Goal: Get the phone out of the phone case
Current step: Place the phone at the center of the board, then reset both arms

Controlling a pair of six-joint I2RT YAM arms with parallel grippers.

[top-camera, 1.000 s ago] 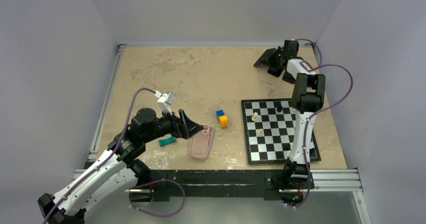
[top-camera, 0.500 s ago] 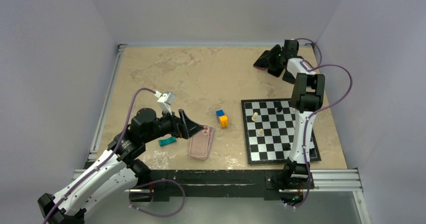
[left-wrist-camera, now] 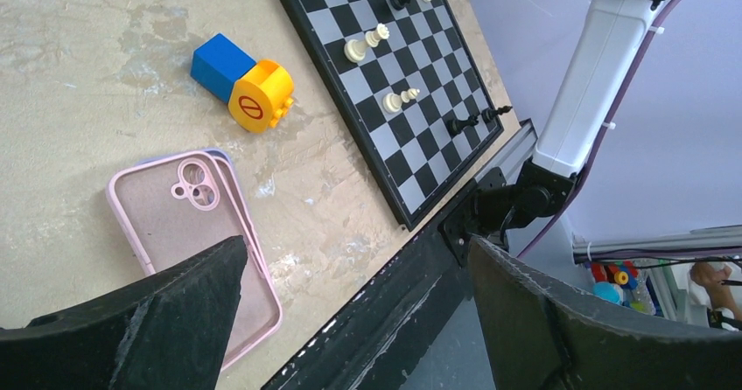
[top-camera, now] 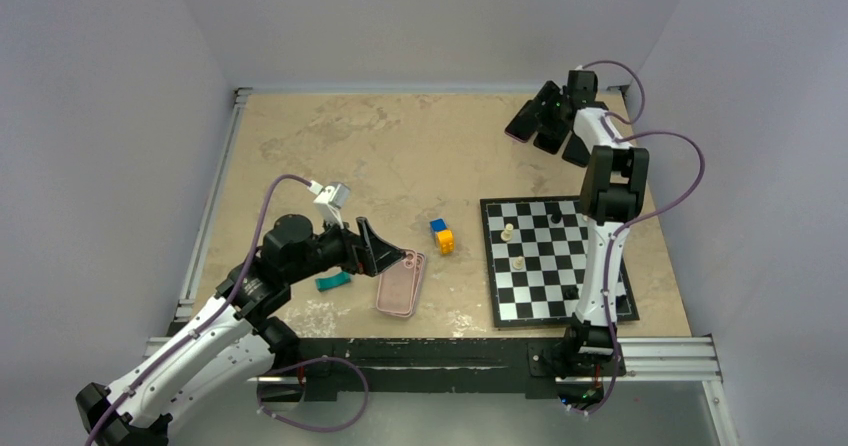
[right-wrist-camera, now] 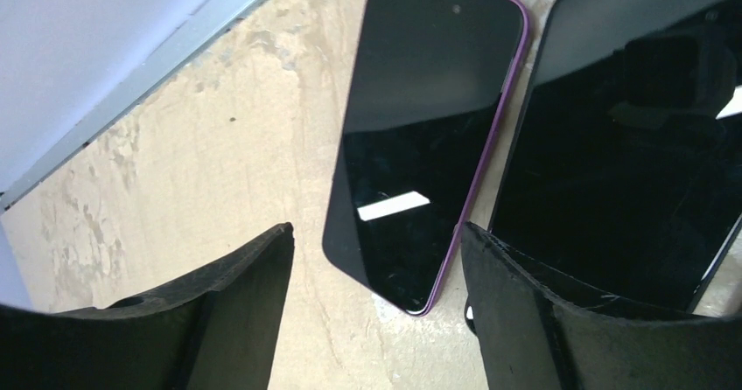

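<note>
The purple-edged phone lies flat on the tabletop just ahead of the right hand, between its parted fingers.

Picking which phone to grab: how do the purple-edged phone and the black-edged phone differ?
The purple-edged phone has a purple rim, the black-edged phone a black one. The purple-edged phone lies nearer the wall than the black-edged phone. Both lie screen up, screens dark.
</note>
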